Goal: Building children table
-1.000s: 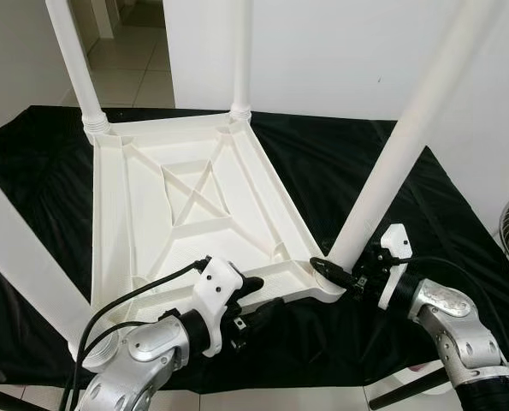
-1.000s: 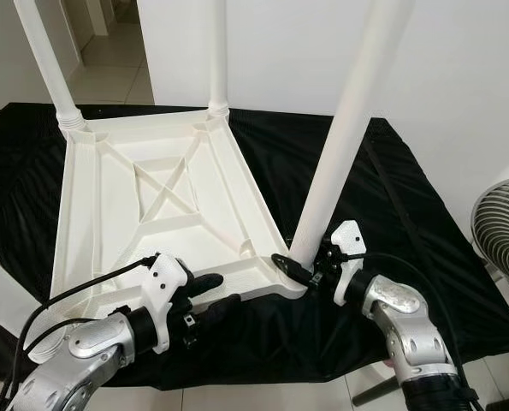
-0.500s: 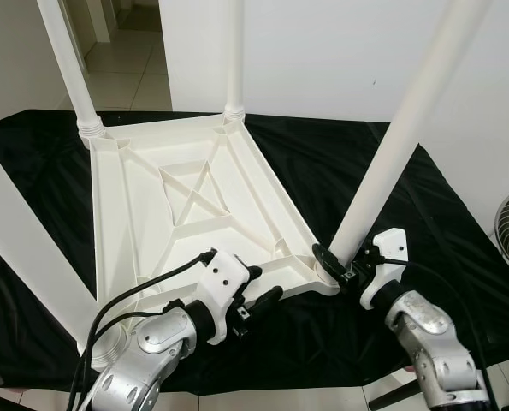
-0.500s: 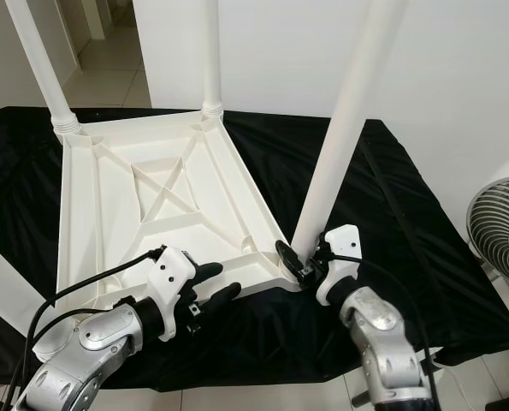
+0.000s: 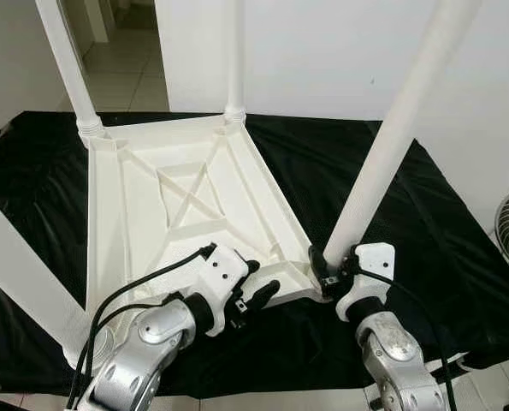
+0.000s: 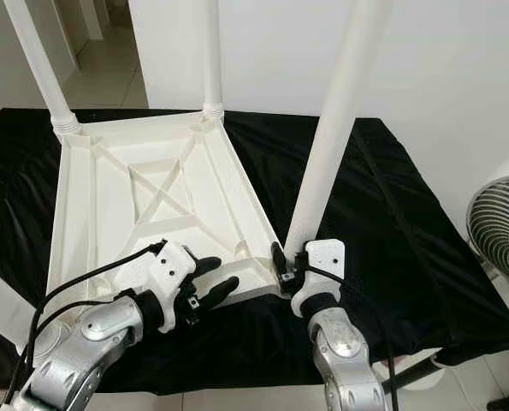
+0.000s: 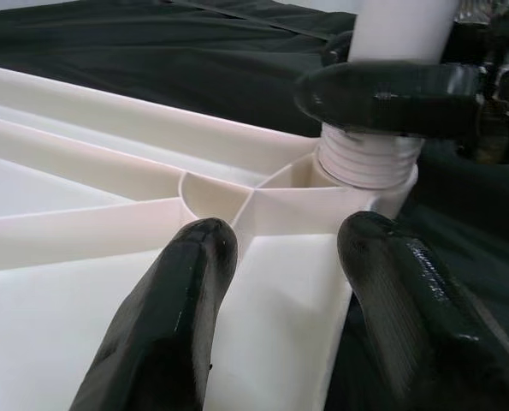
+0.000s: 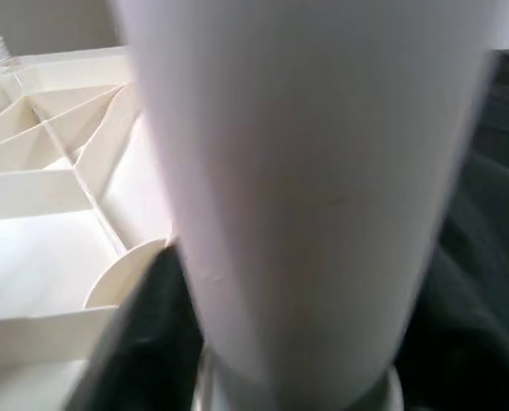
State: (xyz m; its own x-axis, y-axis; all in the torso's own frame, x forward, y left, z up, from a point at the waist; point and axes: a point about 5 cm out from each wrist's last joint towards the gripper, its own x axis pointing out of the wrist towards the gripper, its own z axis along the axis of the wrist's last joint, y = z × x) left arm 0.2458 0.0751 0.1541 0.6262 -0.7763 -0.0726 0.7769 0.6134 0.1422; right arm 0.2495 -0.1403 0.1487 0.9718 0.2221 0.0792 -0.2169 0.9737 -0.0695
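A black cloth (image 5: 425, 231) covers the table top in the foreground, wrinkled and creased, its far edge running just before a plain white wall (image 5: 322, 51). The wall is smooth and evenly lit. To the left of the wall an opening leads onto a floor of pale glossy tiles (image 5: 117, 77) with visible grout lines; a white door frame or wall corner (image 5: 96, 17) stands at the far end of this passage. At the right edge stands a white electric fan (image 6: 500, 231) with a round wire grille, set just beside the cloth. Pale tiles also show along the near edge of the cloth (image 6: 468, 385). Lighting is diffuse, casting soft shadows.
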